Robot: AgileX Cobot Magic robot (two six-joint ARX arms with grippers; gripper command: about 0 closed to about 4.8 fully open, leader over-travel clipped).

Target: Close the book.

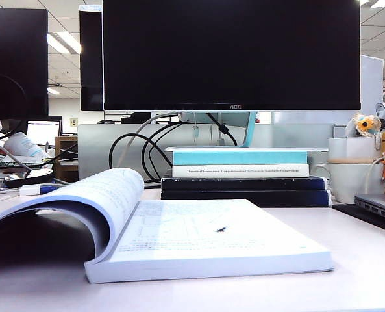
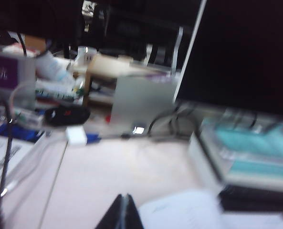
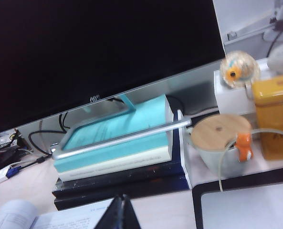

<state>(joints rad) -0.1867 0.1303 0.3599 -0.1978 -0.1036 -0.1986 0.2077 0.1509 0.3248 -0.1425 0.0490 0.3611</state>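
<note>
On the tabletop (image 1: 367,273), book (image 1: 205,240) open at six o'clock of the stacked books (image 1: 244,172); left hand (image 2: 123,212) and right hand (image 3: 122,212) each shut on nothing above the desk, clear of the curled pages (image 1: 82,195).

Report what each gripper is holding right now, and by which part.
Nothing is held. The left gripper and the right gripper are both shut on nothing, hovering above the desk short of the open book, which neither touches.

Black, seemingly pointed left gripper (image 2: 123,212) fingertips
</note>
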